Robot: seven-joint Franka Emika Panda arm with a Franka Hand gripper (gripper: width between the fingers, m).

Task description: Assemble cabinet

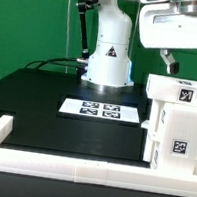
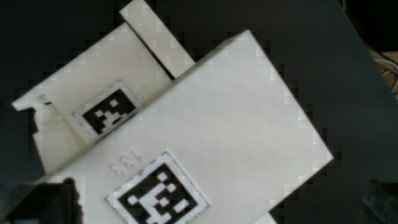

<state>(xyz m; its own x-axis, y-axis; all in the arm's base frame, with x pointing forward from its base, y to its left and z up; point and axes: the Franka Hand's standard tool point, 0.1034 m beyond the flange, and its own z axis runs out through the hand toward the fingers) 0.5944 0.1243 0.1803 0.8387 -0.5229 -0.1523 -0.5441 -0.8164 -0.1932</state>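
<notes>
While the gripper [image 1: 171, 64] hovers just above the cabinet [image 1: 174, 125], its jaws open, the next move probably needs a careful descent onto the top panel [image 2: 249, 120]

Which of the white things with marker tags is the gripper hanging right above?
The cabinet at the exterior view's right, standing tall with tags on its side; the gripper hangs just above it. The marker board lies flat mid-table.
</notes>
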